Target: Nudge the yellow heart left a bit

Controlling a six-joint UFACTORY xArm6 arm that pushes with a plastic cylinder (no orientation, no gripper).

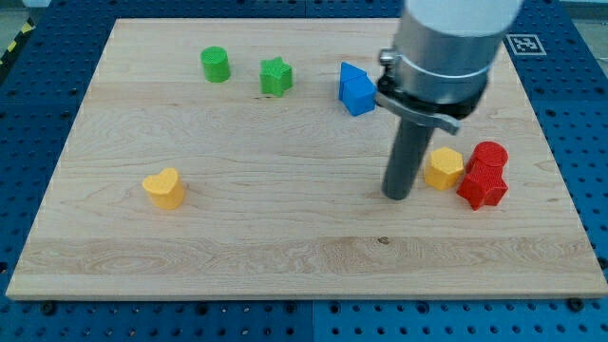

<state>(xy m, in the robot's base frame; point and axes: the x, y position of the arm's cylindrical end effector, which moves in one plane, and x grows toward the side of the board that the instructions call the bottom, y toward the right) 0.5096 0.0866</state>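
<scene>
The yellow heart lies on the wooden board at the view's left, below centre. My tip rests on the board far to the heart's right, just left of a yellow hexagon block. The rod rises from the tip to the arm's grey body at the view's top right.
A green cylinder and a green star sit near the view's top. A blue block lies beside the arm. Two red blocks touch the yellow hexagon's right side. Blue pegboard surrounds the board.
</scene>
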